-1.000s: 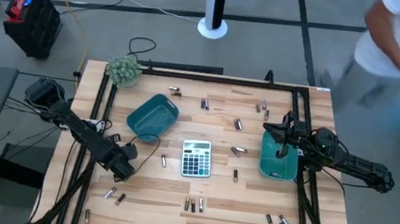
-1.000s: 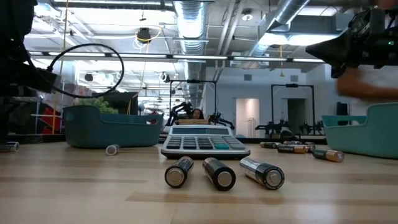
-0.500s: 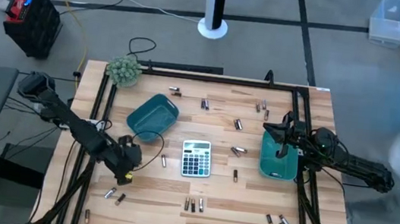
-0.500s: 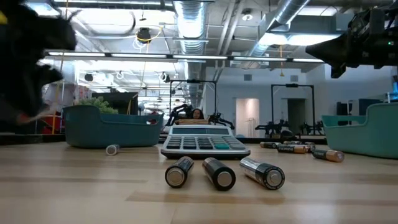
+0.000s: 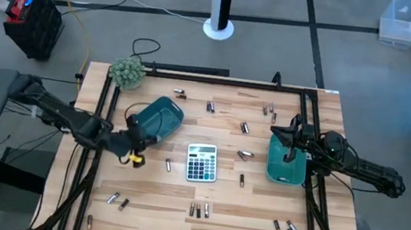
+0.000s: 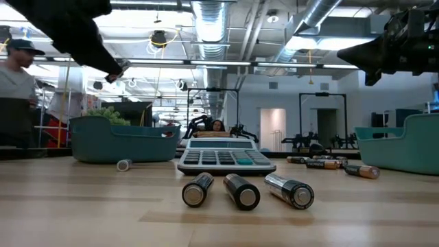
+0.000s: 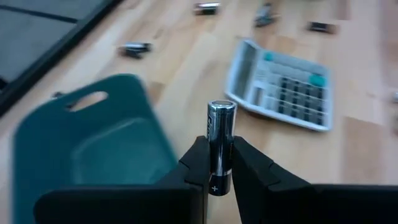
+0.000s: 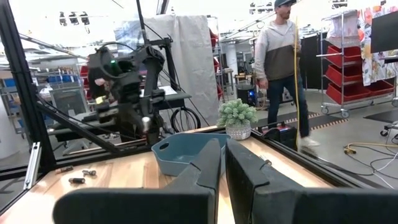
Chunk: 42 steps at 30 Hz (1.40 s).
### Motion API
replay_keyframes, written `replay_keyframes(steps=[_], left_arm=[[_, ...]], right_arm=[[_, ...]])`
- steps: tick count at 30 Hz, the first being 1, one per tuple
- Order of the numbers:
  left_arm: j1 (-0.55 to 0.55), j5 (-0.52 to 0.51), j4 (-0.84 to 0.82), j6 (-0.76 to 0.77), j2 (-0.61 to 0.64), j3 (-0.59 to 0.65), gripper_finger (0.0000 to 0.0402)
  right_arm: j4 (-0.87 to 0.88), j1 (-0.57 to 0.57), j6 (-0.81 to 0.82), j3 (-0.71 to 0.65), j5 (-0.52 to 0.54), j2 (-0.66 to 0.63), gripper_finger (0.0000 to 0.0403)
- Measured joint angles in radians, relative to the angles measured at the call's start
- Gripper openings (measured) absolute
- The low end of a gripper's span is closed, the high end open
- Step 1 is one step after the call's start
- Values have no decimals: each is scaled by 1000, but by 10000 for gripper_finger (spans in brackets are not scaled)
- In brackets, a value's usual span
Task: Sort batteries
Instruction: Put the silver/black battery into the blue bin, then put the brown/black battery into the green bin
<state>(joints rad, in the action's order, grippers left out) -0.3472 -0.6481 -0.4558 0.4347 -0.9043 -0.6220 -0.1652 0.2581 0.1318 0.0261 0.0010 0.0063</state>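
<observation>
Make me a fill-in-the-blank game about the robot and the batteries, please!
1. The left tool is holding one ____.
2. That battery hangs near the left teal tray, and the right tool waits over the other teal ____.
3. The grey thing with buttons in the middle of the table is a ____.
4. In the low view, ____ batteries lie in a row in front of the calculator.

Missing words: battery; tray; calculator; three

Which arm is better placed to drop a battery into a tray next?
The left. Its end effector is shut on a battery, beside the left teal tray. The right end effector hangs over the right tray, shut and empty.
</observation>
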Motion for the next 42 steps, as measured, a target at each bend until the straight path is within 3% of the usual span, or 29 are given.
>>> replay_keyframes(steps=[11, 18, 25, 29, 35, 42], left_arm=[[363, 160, -59, -23, 1, 0, 37], [490, 269, -76, -30, -12, 0, 43], [532, 259, -94, -62, -56, -2, 155], [530, 274, -68, -123, -62, -2, 194], [499, 315, -27, -187, -44, -2, 198], [408, 366, -68, -136, -23, -29, 182]], right_arm=[[-10, 0, 0, 0, 0, 0, 44], [-9, 0, 0, 0, 0, 0, 44], [-10, 0, 0, 0, 0, 0, 44], [-15, 0, 0, 0, 0, 0, 44], [-16, 0, 25, 0, 0, 0, 44], [-31, -3, 55, 0, 0, 0, 44]])
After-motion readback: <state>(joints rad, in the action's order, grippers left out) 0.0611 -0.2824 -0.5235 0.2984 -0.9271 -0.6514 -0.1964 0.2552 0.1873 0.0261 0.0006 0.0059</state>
